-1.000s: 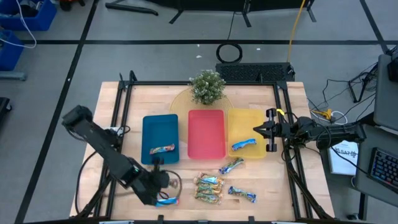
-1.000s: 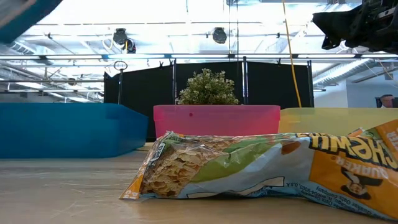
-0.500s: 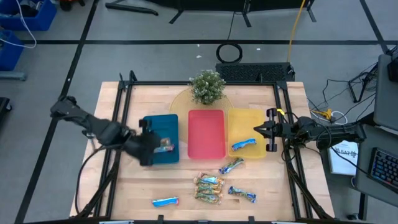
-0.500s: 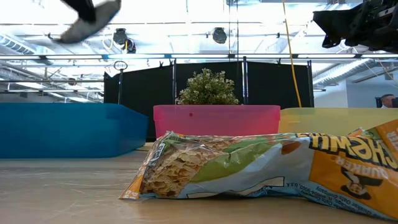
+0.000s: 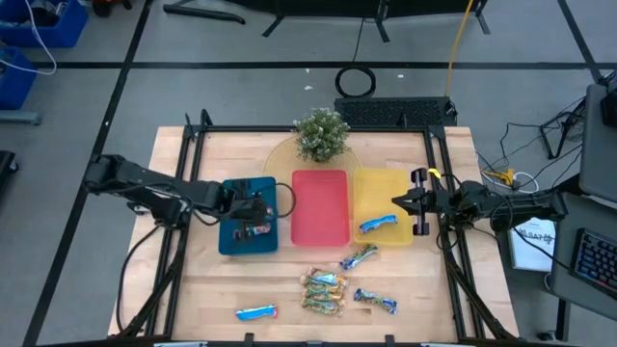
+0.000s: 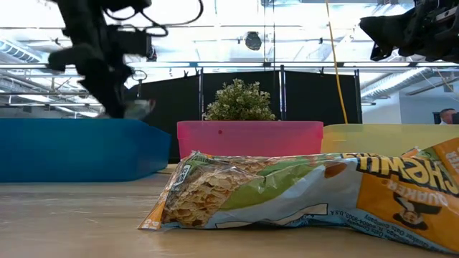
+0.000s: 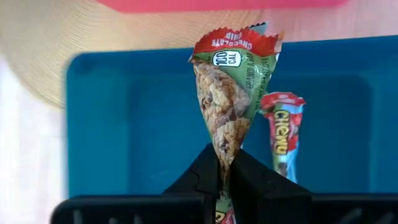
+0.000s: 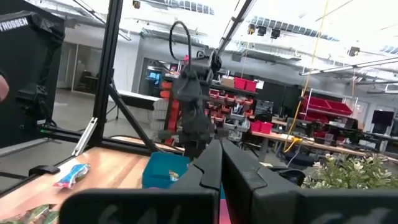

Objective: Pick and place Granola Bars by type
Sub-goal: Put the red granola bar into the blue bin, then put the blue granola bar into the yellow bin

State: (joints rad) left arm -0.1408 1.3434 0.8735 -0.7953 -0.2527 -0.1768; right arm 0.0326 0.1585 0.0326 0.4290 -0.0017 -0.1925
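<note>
looking straight down, the left gripper [image 5: 258, 214] hangs over the blue tray [image 5: 234, 241], with a bar visible at its tip. the red tray [image 5: 319, 207] sits just right of the blue one, and the yellow tray [image 5: 384, 201] right of that holds one shiny blue bar [image 5: 378, 224]. the right gripper [image 5: 403, 200] waits at the yellow tray's right edge. near the table's front edge lie loose bars: a blue one [image 5: 256, 312] to the left, a tan pile [image 5: 323, 291] in the middle, two more blue ones [image 5: 358, 256] [image 5: 375, 302] to the right. a small plant [image 5: 321, 134] stands behind the trays.

from table height, a tan bar [image 6: 301, 193] fills the foreground; the left arm [image 6: 100, 57] hangs above the blue tray.

in the left wrist view, the fingers [image 7: 205, 176] are pressed together, pinching a red-topped granola bar [image 7: 230, 87] above the blue tray, where a second bar [image 7: 283, 130] already lies.

in the right wrist view, the fingers [image 8: 208, 171] meet with nothing between them.
</note>
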